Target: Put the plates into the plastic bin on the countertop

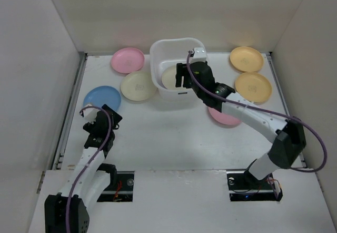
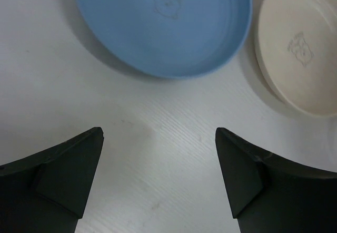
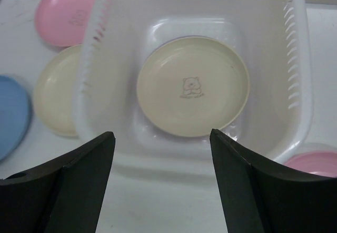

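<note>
The translucent white bin (image 1: 158, 51) stands at the back centre and holds one cream plate (image 3: 192, 85). My right gripper (image 1: 181, 77) hangs open and empty over the bin's near rim (image 3: 210, 162). My left gripper (image 1: 101, 118) is open and empty, low over the countertop just short of the blue plate (image 1: 101, 97), which fills the top of the left wrist view (image 2: 163, 22). A cream plate (image 1: 138, 85) and a pink plate (image 1: 127, 60) lie left of the bin. Two yellow-orange plates (image 1: 246, 58) (image 1: 253, 87) and a pink plate (image 1: 224, 118) lie to its right.
White walls close in the countertop (image 1: 168, 138) on three sides. The right arm (image 1: 253, 118) crosses above the right pink plate and hides part of it. A metal rail (image 1: 71, 114) runs along the left edge.
</note>
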### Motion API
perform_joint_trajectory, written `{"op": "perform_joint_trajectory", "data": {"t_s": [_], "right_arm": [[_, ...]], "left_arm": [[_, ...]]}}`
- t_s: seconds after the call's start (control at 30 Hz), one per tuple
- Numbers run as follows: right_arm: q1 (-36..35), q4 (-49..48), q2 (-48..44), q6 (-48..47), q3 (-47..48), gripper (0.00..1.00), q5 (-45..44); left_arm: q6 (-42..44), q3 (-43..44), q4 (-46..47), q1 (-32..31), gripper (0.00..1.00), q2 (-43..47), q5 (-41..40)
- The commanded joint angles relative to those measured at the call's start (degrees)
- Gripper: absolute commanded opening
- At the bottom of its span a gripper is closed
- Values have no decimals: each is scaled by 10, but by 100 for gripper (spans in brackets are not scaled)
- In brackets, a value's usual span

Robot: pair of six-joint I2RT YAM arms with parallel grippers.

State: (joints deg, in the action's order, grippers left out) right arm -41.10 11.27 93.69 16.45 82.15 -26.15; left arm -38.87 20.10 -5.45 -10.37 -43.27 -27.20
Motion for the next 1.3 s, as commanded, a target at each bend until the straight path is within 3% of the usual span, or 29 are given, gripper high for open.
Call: {"op": "perform_joint_trajectory", "data": {"t_s": [0.0, 0.1, 0.27, 0.73, 0.87, 1.13, 1.27], "right_arm": [[-23, -72, -68, 18, -84, 79, -6], [-43, -89, -111, 29, -147, 79, -8], [-55, -93, -163, 40, -211, 79, -9], [-59, -137, -224, 51, -299, 79, -4], [-59, -142, -242, 54, -315, 79, -4], [-53, -146, -273, 59, -340, 79, -4], [-54, -146, -282, 67, -348, 79, -4]], "left_arm": [[-57, -7, 54, 57, 85, -12, 8], [-97, -6, 66, 114, 75, -31, 27], [-149, -3, 78, 178, 73, -85, 69], [-217, 37, 117, 247, 66, -233, 134], [-234, 51, 118, 263, 57, -263, 144], [-250, 58, 123, 280, 22, -291, 164], [-253, 60, 130, 296, 12, -293, 181]]}}
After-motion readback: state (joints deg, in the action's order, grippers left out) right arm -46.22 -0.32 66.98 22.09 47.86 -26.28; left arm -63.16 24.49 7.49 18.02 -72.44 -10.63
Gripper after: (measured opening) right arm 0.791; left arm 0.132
